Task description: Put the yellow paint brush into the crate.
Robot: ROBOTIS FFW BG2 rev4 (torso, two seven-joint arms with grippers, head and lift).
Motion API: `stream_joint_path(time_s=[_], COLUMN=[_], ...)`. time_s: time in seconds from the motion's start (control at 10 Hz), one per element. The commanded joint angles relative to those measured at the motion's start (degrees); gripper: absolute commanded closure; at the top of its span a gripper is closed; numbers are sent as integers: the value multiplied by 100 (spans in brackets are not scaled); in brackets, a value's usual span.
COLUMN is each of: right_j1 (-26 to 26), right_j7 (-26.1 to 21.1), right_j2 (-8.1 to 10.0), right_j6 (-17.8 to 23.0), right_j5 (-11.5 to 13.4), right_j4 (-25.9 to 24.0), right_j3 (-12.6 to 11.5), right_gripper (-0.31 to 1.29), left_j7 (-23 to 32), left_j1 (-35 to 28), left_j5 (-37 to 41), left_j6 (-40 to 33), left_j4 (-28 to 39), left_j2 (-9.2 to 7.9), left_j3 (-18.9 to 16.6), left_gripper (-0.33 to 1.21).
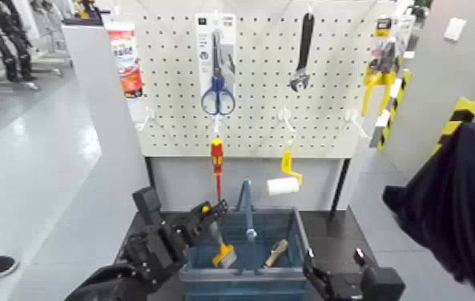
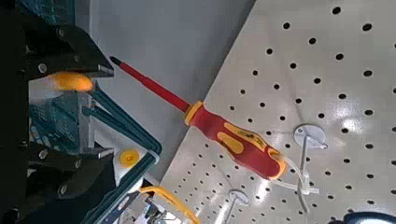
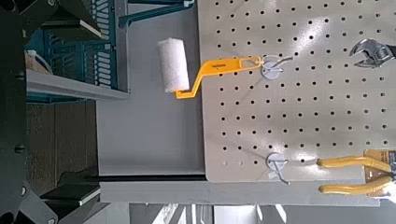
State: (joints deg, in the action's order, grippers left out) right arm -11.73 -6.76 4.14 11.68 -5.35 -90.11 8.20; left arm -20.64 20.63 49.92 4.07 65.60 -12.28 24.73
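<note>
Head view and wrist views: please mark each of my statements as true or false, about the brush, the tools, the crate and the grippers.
The yellow paint brush shows within the crate's rim: true.
The crate's handle is folded down: false, it stands upright.
The left gripper, over the crate, is shut: false, it is open.
The right gripper is by the crate's right side: true.
The screwdriver lies in the crate: false, it hangs from the pegboard.
</note>
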Motion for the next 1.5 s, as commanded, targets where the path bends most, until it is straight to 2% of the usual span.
stream_joint_path(time_s=[0.1, 0.5, 0.8, 1.1, 1.5], right_j1=[-13, -13, -31, -48, -110], right_j7=[0, 0, 0, 0, 8], right_j2=[-1, -1, -1, -1, -1], right_j6=[1, -8, -8, 1, 27], right_j5=[-1, -1, -1, -1, -1], right_j4=[-6, -6, -15, -41, -103], right_j3=[-12, -12, -29, -55, -99], right_gripper=[15, 15, 15, 15, 15], left_j7=[394, 948, 1581, 2126, 2486], left_j1=[-173, -490, -850, -1298, -1975], left_j5=[-457, -1275, -1872, -2435, -2980], left_j6=[41, 68, -187, -556, -732], left_j4=[586, 1359, 2027, 2405, 2757], left_j2=[-46, -99, -205, -292, -257], left_j3=[-188, -513, -522, -557, -812], left_gripper=[4, 4, 4, 5, 5])
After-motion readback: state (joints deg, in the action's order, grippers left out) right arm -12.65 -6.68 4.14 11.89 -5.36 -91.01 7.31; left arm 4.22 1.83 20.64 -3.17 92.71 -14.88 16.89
